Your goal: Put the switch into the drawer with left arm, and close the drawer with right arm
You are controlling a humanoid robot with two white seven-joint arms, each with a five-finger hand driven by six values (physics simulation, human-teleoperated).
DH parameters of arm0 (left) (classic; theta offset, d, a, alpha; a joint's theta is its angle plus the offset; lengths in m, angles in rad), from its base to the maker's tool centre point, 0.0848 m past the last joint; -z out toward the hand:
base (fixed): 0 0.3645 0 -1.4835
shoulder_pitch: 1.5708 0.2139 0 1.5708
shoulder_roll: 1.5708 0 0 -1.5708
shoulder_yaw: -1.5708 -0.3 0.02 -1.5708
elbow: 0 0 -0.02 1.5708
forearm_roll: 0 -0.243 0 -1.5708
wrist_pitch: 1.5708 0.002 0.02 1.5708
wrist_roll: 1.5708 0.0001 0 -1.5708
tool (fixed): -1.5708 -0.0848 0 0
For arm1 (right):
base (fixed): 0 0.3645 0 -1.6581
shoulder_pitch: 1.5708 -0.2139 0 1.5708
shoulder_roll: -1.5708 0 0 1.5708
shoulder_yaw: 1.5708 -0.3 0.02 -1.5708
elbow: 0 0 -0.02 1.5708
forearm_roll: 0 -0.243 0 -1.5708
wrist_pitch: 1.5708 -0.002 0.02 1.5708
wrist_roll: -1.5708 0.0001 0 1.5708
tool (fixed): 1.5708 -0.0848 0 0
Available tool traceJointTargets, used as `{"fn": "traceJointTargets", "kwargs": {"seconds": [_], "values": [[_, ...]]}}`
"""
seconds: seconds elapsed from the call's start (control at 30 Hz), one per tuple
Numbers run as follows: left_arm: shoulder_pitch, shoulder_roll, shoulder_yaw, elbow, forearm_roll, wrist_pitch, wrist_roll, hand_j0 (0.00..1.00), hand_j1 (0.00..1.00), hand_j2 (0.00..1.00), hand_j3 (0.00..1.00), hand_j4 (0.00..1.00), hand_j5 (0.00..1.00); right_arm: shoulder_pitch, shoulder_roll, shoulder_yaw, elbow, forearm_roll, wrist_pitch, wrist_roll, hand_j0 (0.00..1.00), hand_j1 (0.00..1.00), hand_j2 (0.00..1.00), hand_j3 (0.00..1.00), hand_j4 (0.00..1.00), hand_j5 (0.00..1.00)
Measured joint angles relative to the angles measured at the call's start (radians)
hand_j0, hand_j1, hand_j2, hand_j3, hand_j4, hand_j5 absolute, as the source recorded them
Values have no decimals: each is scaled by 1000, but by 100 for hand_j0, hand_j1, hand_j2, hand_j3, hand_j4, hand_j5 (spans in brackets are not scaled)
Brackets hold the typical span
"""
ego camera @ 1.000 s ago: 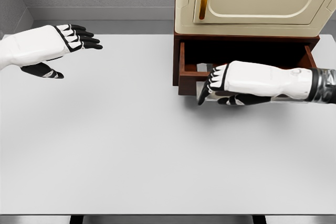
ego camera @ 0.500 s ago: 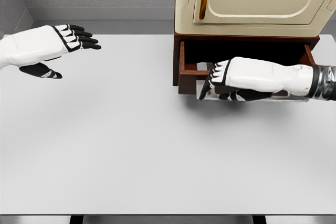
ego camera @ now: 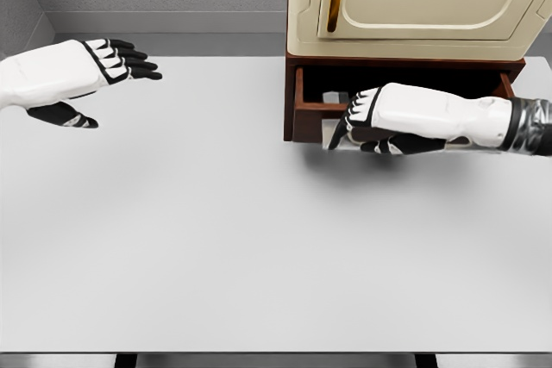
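1. Drawer [ego camera: 312,112] closing is the step in hand, judging by the scene: the right hand [ego camera: 379,118] is pressing against the drawer's front edge, with the arm coming in from the right.
2. Right fingers [ego camera: 341,134] are curling down over the front, bent but not wrapping anything I can make out; looks like a push contact, not a grip.
3. Switch [ego camera: 335,97] is sitting inside the drawer, only a small grey block showing at the left part of the opening, just behind the right hand.
4. Drawer is standing only partly out from the brown base under the cream cabinet [ego camera: 414,2]; a dark gap is showing behind the front.
5. Next move, I'd judge: pushing straight back toward the cabinet until the front is flush, keeping the fingers clear of the gap.
6. Left hand [ego camera: 65,75] is hovering well apart at the far left, fingers stretched out and loose, holding nothing.
7. Bench [ego camera: 216,239] is a plain white top; grey walls are running behind it, dark legs are peeking out at the bottom edge.
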Motion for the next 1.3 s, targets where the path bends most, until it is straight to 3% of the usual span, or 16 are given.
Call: {"fn": "traceJointTargets", "kwargs": {"seconds": [0.83,0.93,1.13,1.3], "values": [[11,15,9,-2,7,0,0,100,100,100,100,100,100,-52,78,-3,148,-9,0,-1,63,63,63,63,63,63],[11,16,9,-2,7,0,1,100,100,100,100,100,100,-49,48,-31,112,-16,0,0,63,63,63,63,63,63],[12,16,9,-1,7,0,1,100,100,100,100,100,100,-49,-29,-72,-31,-20,0,0,63,63,63,63,63,63],[14,15,9,0,7,0,0,100,100,100,100,100,100,-40,-35,-63,-87,-12,0,1,63,63,63,63,63,63]]}}
